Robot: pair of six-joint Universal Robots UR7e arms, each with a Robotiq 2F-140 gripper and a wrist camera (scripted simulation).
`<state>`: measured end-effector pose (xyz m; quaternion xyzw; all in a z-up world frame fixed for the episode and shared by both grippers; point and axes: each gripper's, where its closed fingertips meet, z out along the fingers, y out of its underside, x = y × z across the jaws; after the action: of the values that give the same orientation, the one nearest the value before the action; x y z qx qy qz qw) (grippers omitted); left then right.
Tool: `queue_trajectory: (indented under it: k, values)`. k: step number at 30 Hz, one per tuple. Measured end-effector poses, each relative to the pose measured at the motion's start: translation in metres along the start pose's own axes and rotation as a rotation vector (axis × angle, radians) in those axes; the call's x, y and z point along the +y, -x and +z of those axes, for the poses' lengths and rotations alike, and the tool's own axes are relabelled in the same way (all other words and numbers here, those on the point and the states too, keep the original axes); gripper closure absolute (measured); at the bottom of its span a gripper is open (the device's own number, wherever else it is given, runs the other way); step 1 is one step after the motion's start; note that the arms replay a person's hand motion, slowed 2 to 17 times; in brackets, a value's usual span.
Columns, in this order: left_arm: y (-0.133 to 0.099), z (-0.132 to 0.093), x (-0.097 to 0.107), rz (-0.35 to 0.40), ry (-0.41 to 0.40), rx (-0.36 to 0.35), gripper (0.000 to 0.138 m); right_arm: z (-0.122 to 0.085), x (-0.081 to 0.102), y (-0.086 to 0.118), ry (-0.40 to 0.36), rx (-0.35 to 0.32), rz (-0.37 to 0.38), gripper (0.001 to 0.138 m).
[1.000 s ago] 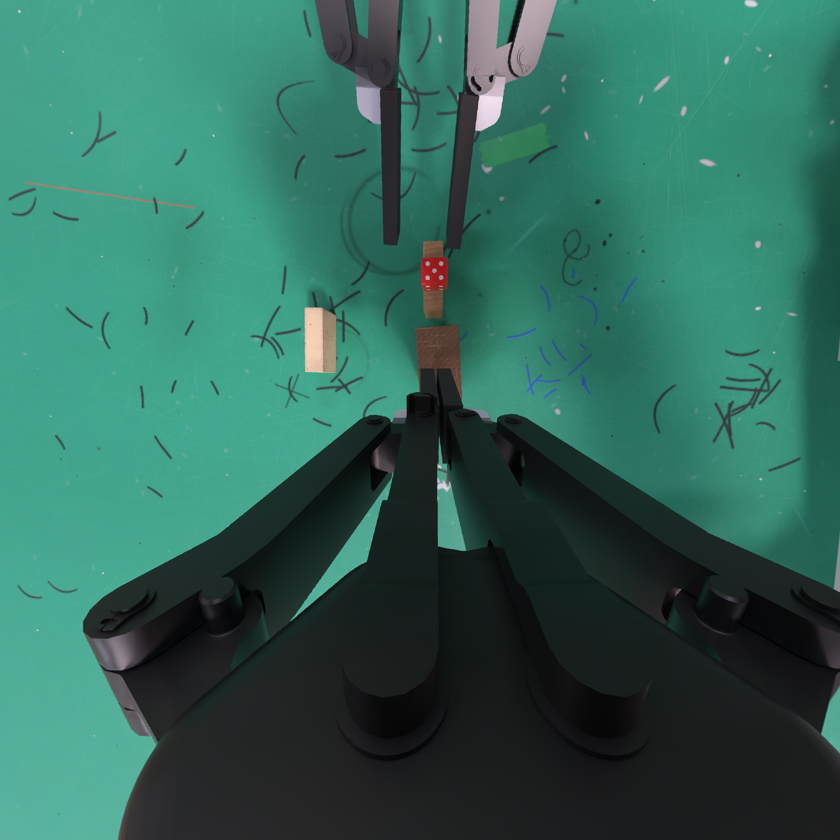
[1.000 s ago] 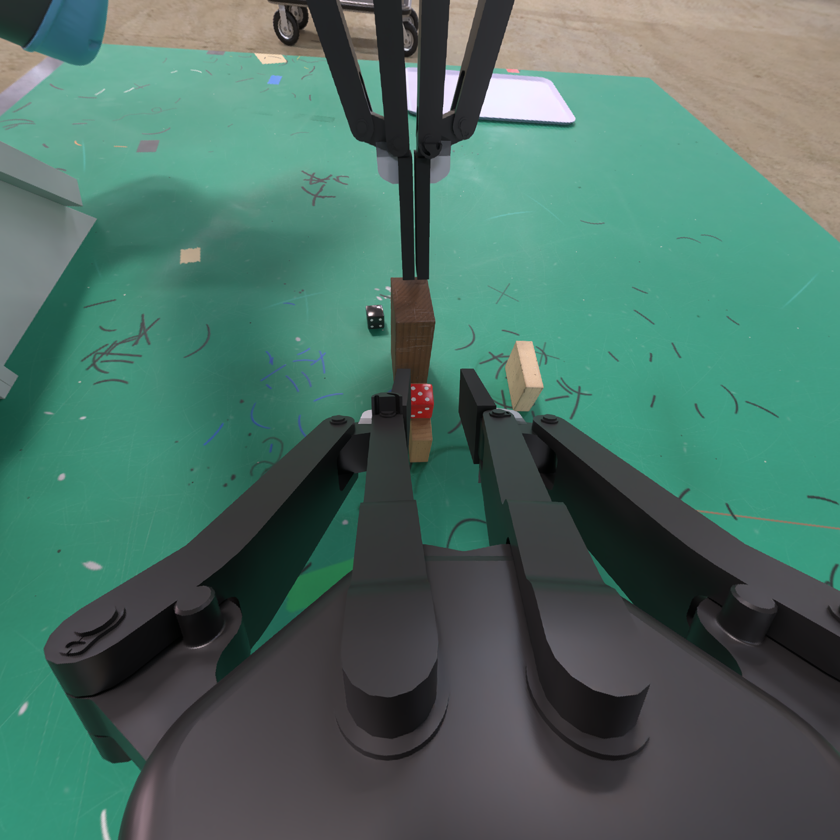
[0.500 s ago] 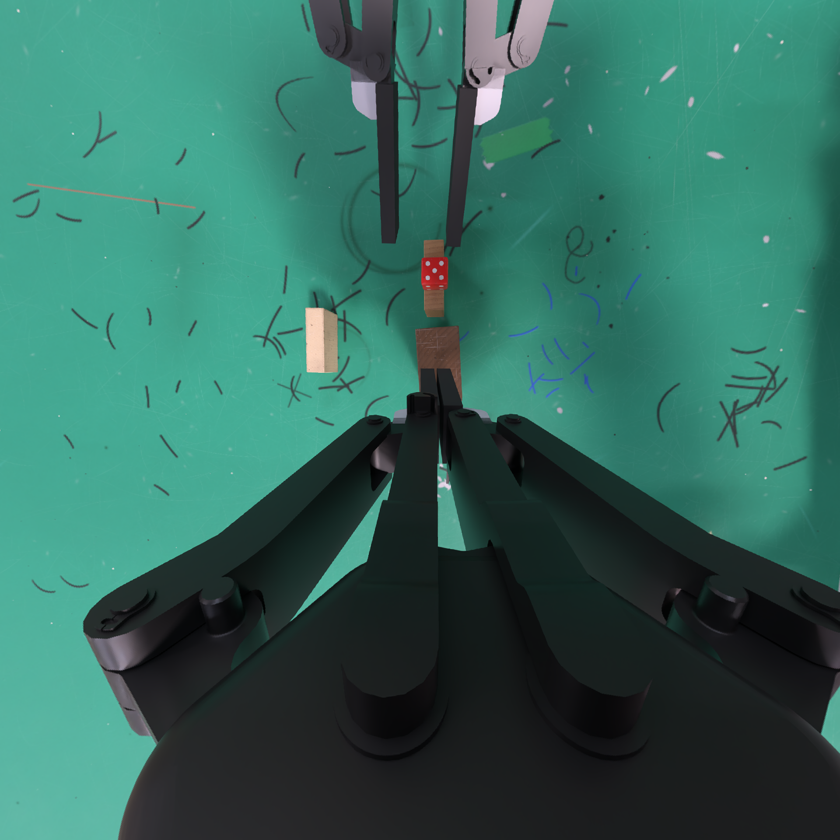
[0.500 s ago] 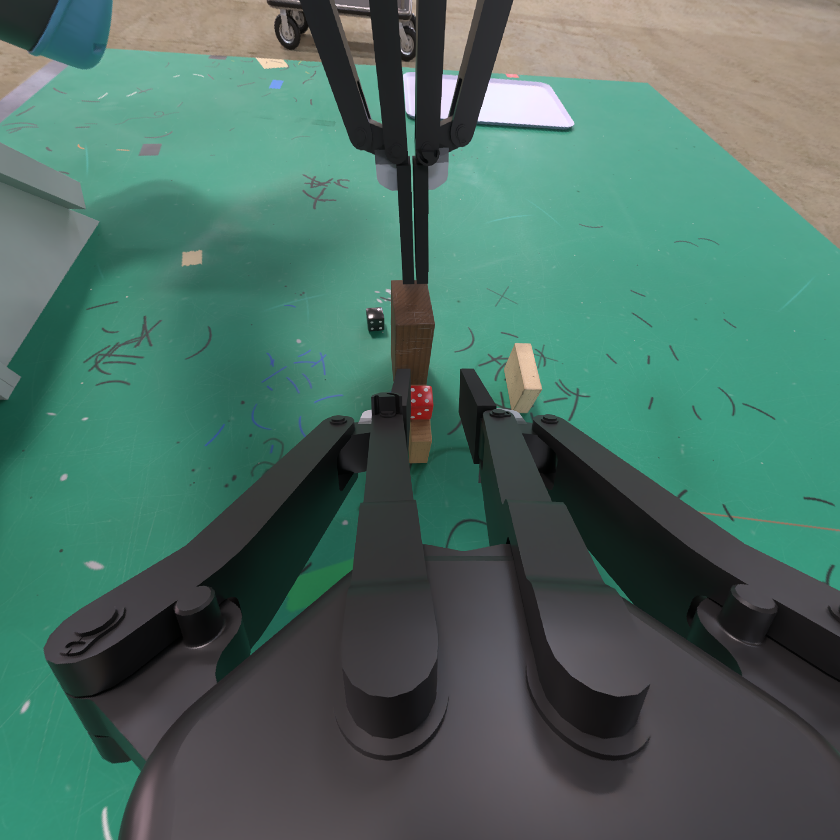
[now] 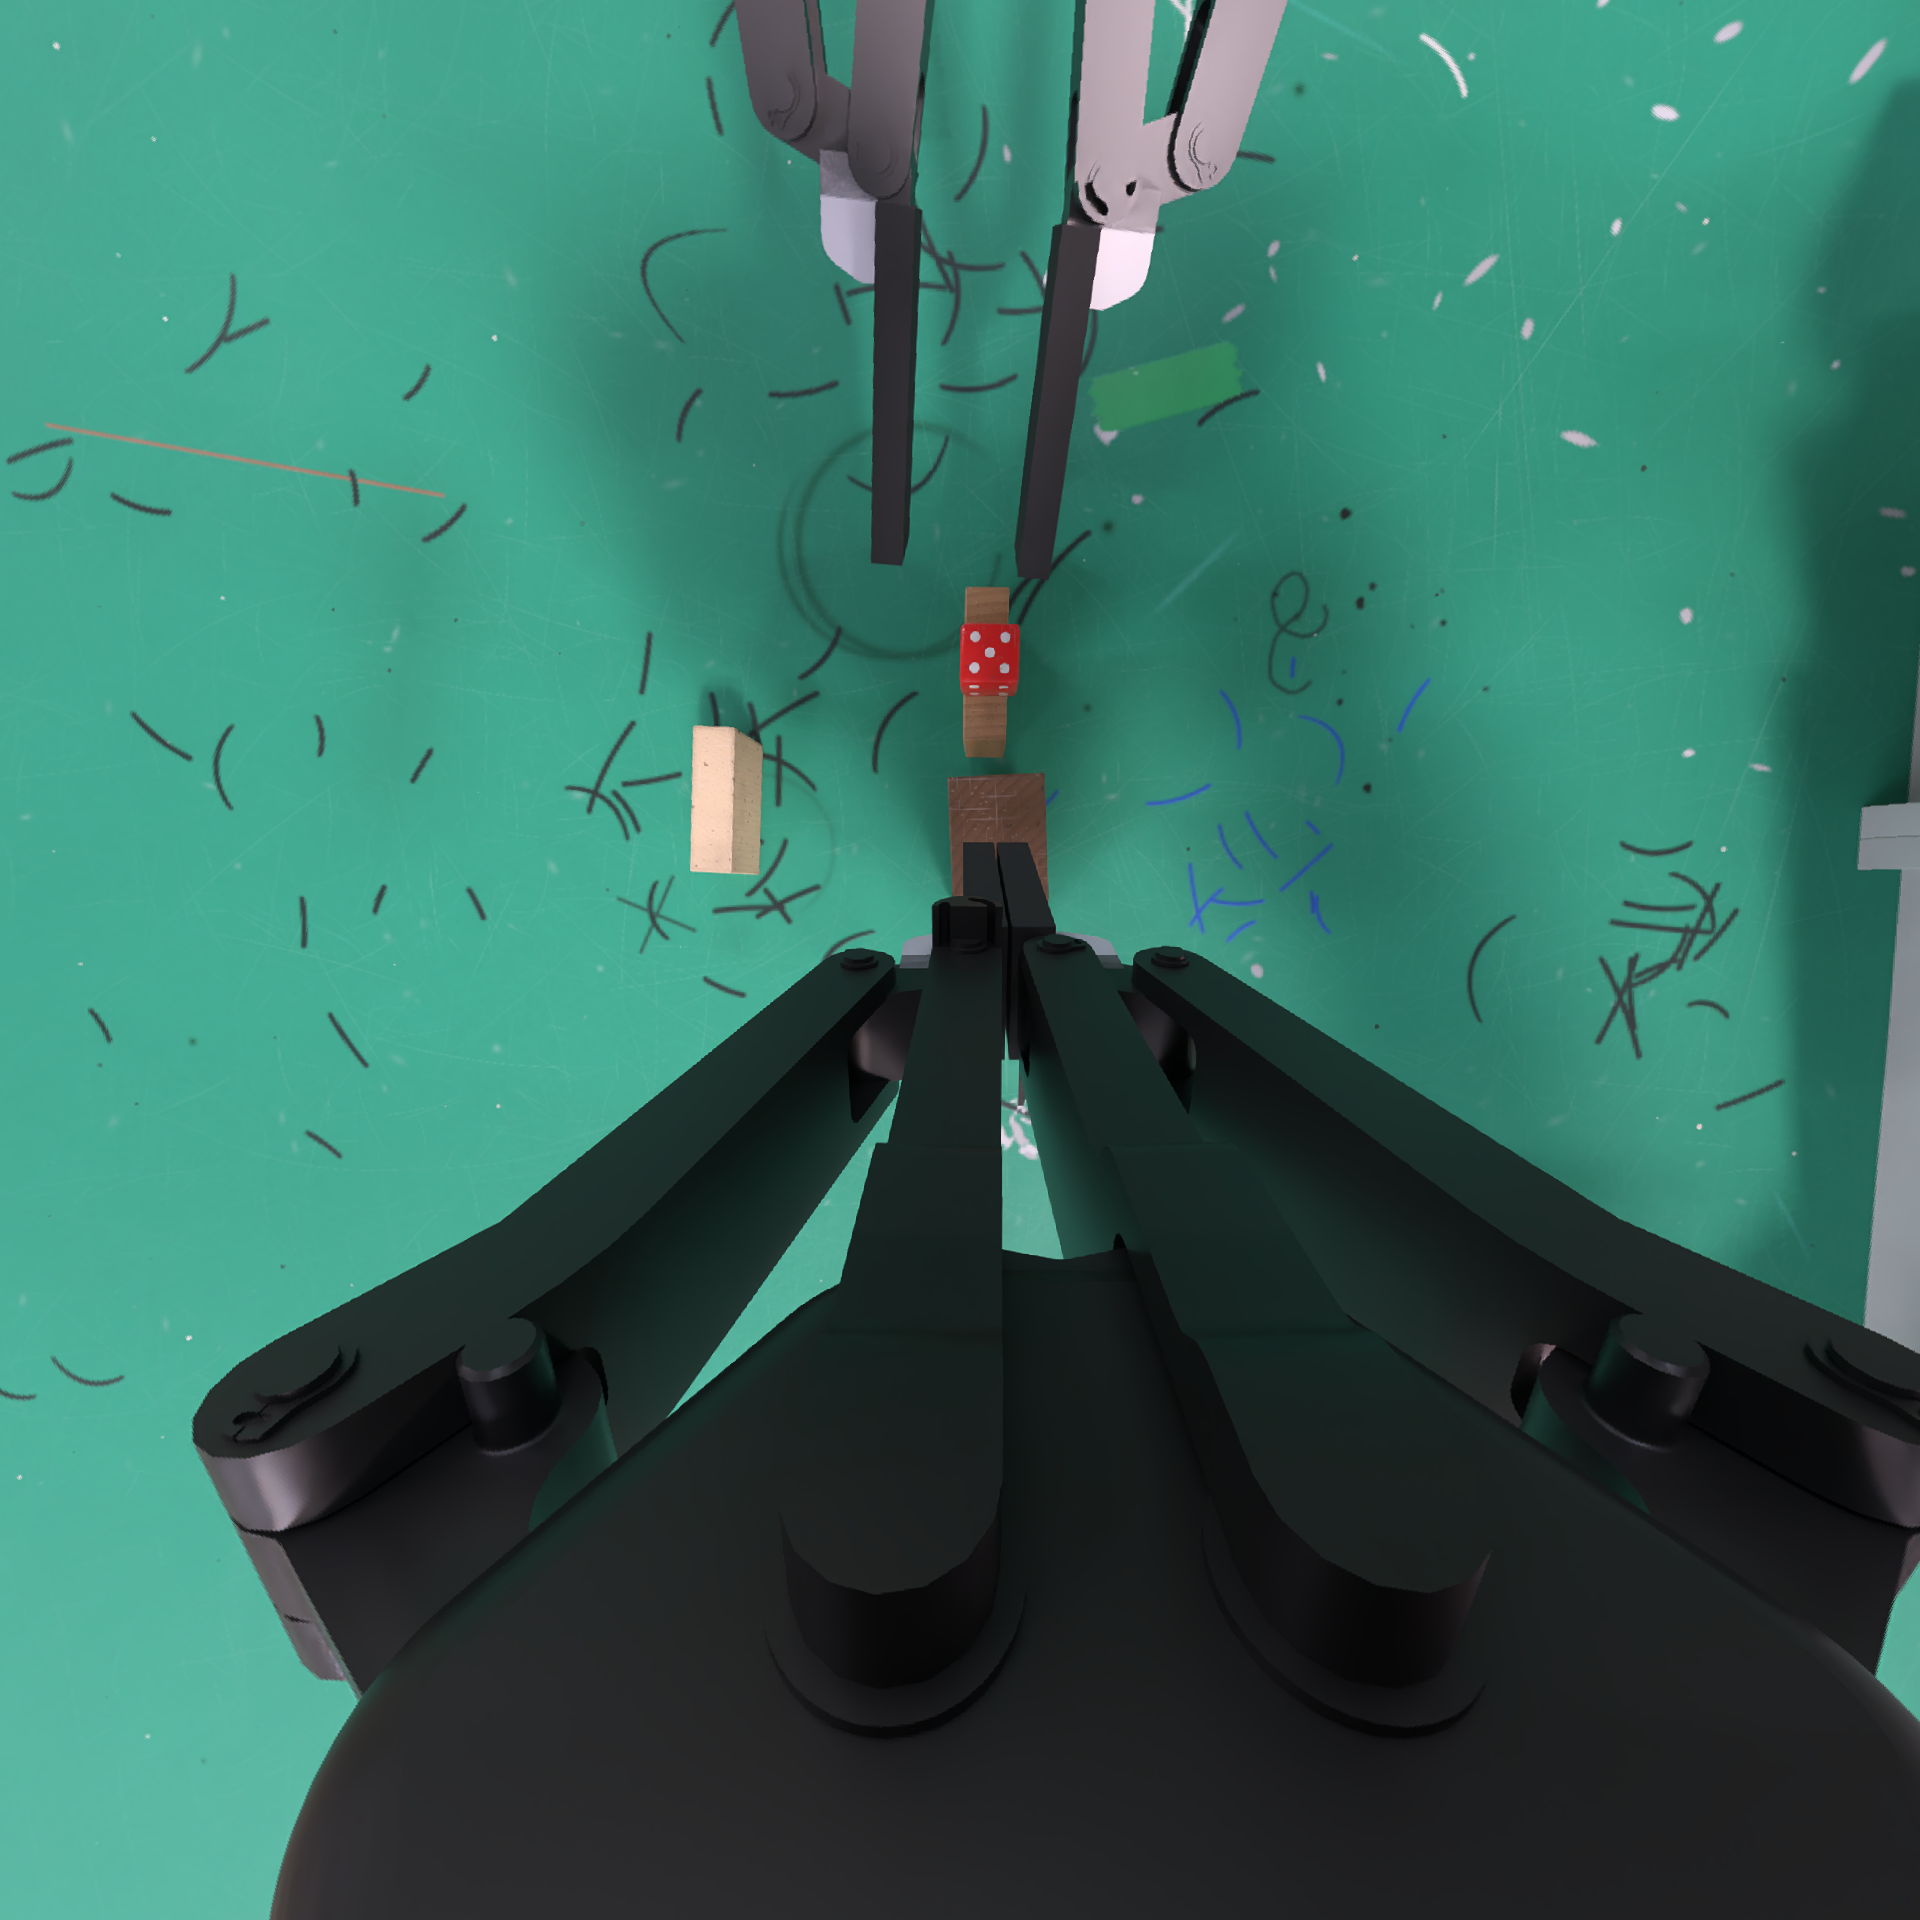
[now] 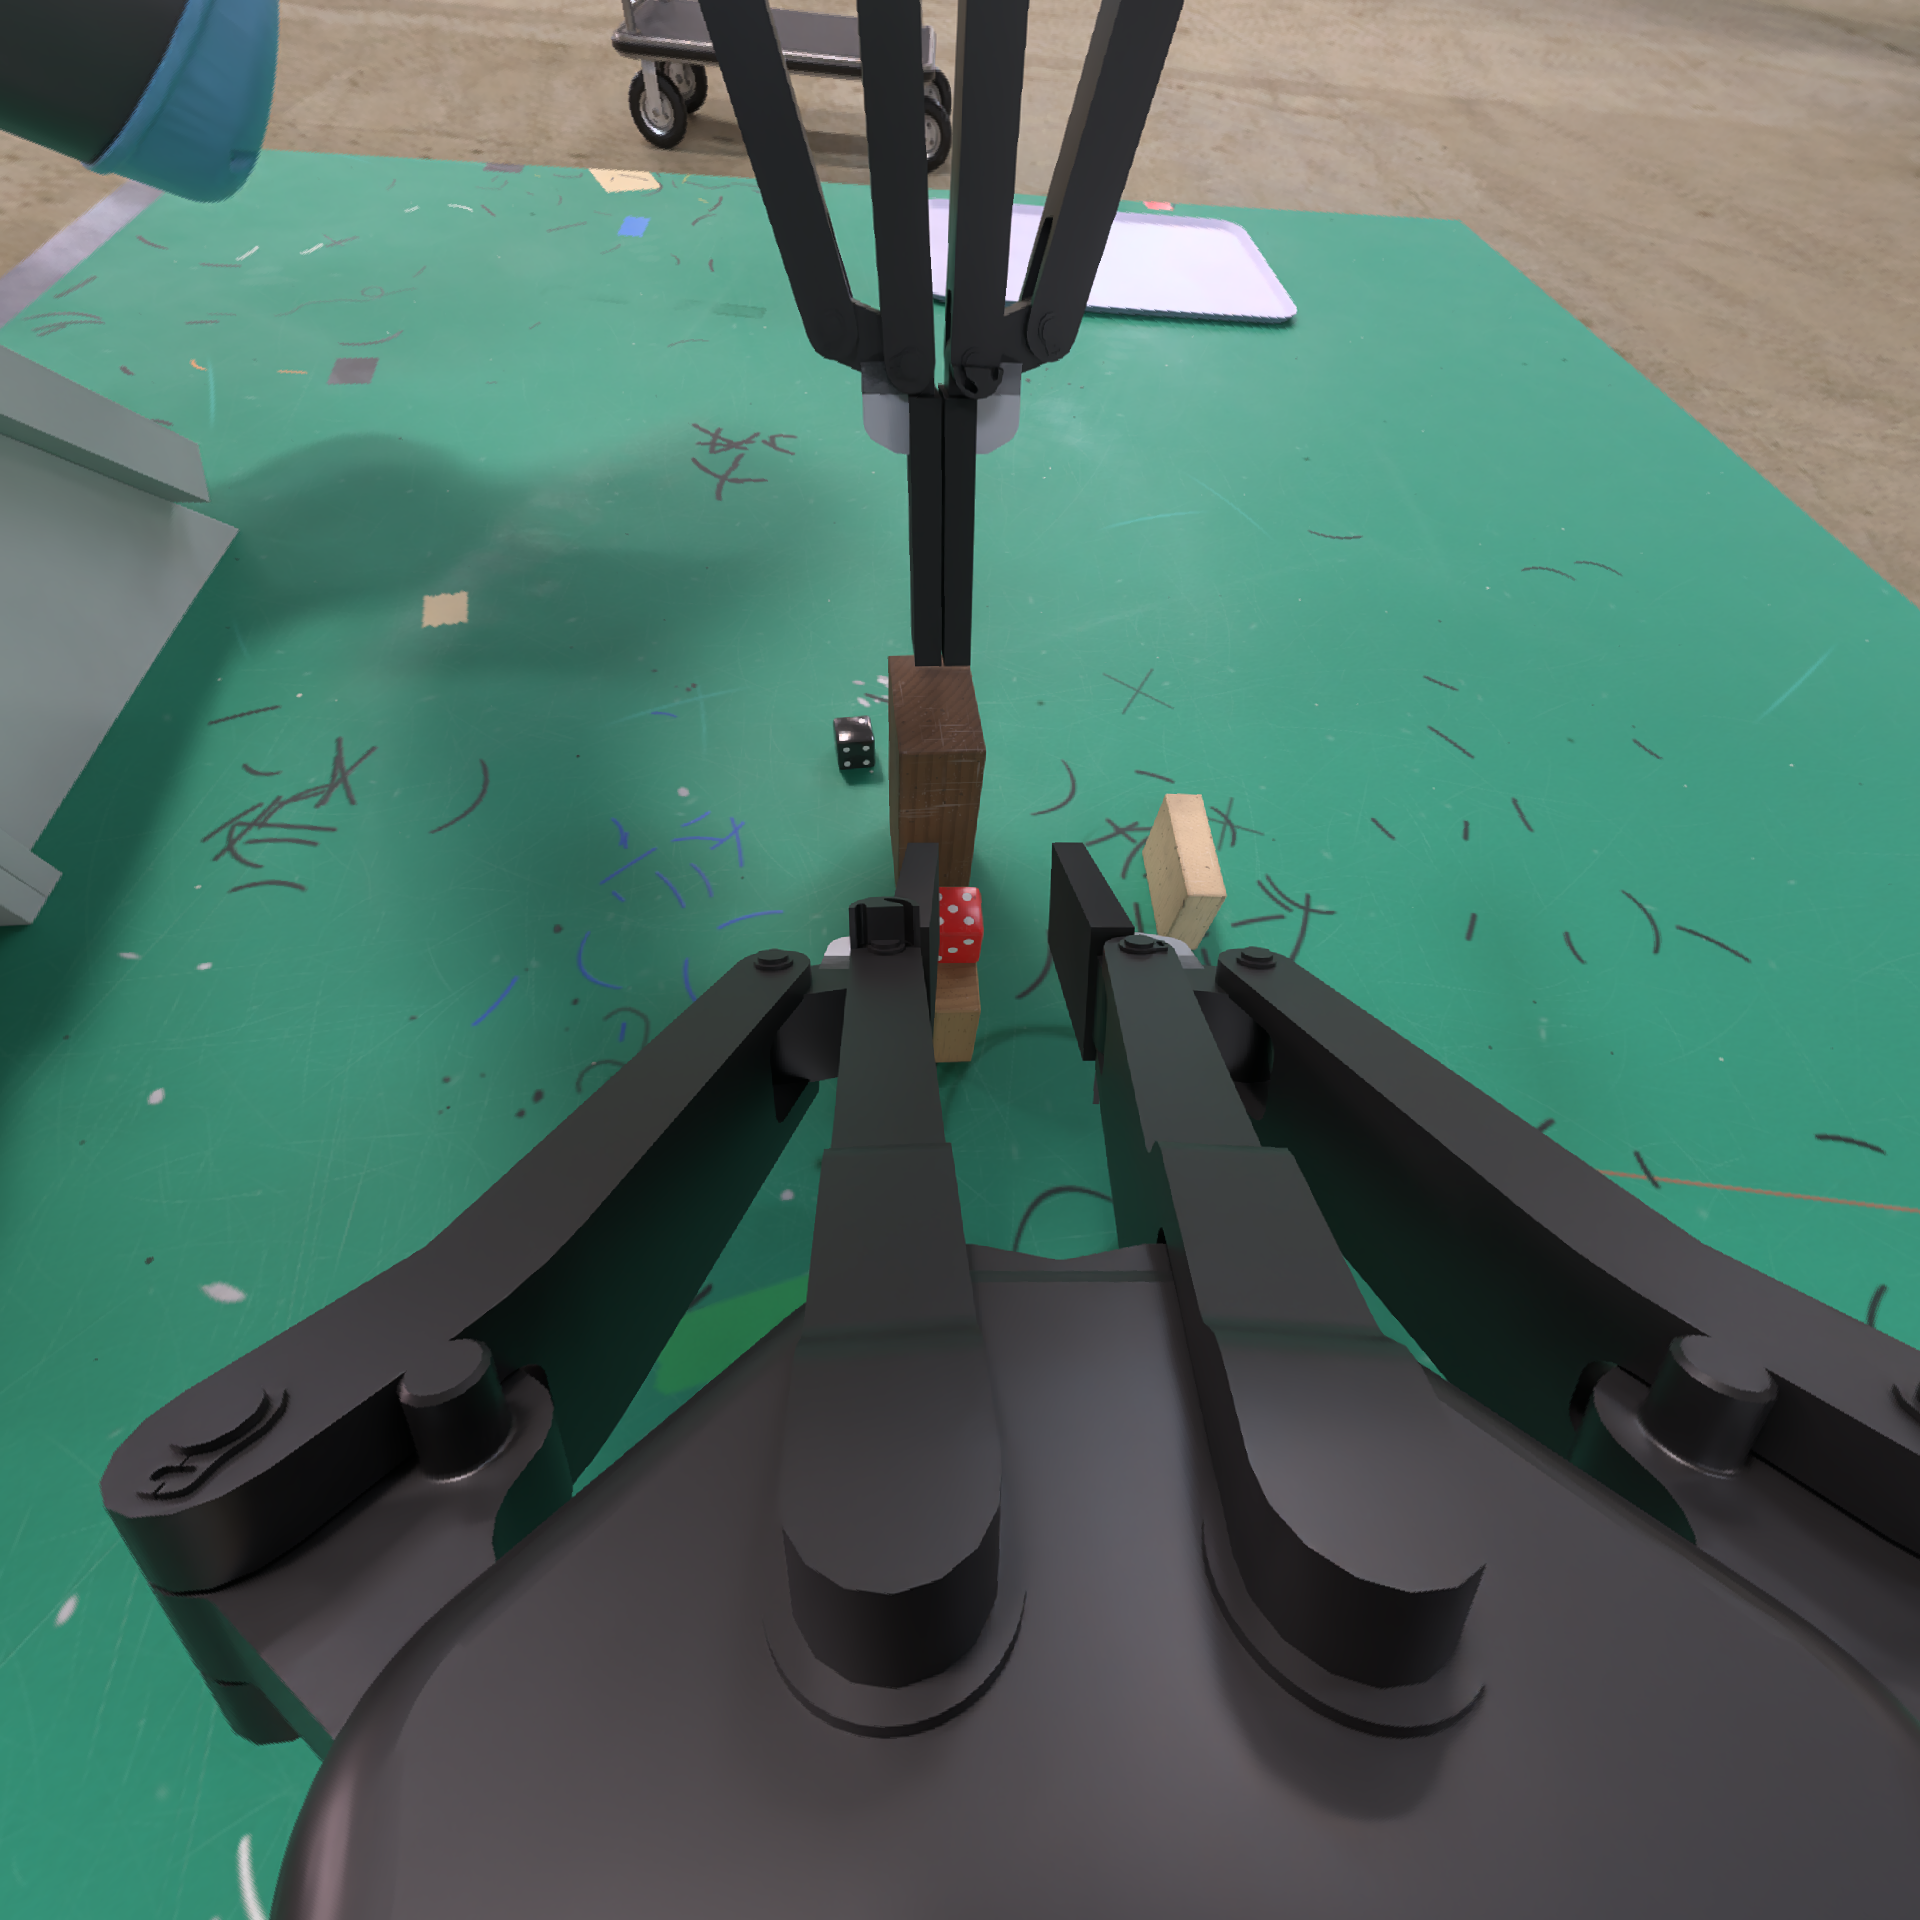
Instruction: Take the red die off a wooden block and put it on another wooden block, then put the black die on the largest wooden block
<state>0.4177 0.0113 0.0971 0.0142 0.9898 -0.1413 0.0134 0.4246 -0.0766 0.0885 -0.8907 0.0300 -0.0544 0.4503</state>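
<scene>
Two fingers of the right pincer [image 6: 987, 914] stand apart beside the red die [image 6: 959, 923]; they should be centred before closing. The left pincer [image 5: 995, 873] is pressed together.

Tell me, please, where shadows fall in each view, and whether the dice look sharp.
Left wrist view: a soft shadow darkens the mat around the right gripper; the red die is sharp. Right wrist view: a broad dark shadow lies on the mat beyond the black die, which is small but sharp; straight edges bow near the frame.

White tray [image 6: 1174, 272] on scribbled green table [image 6: 1455, 499]
</scene>
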Motion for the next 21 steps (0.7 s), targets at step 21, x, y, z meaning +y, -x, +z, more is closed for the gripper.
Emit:
queue_trajectory:
  k: [21]
  values:
    - [0.0008, 0.0036, -0.0038, 0.012, 0.031, -0.012, 0.129, 0.0023, 0.0004, 0.0016, 0.004, -0.006, -0.002, 0.11]
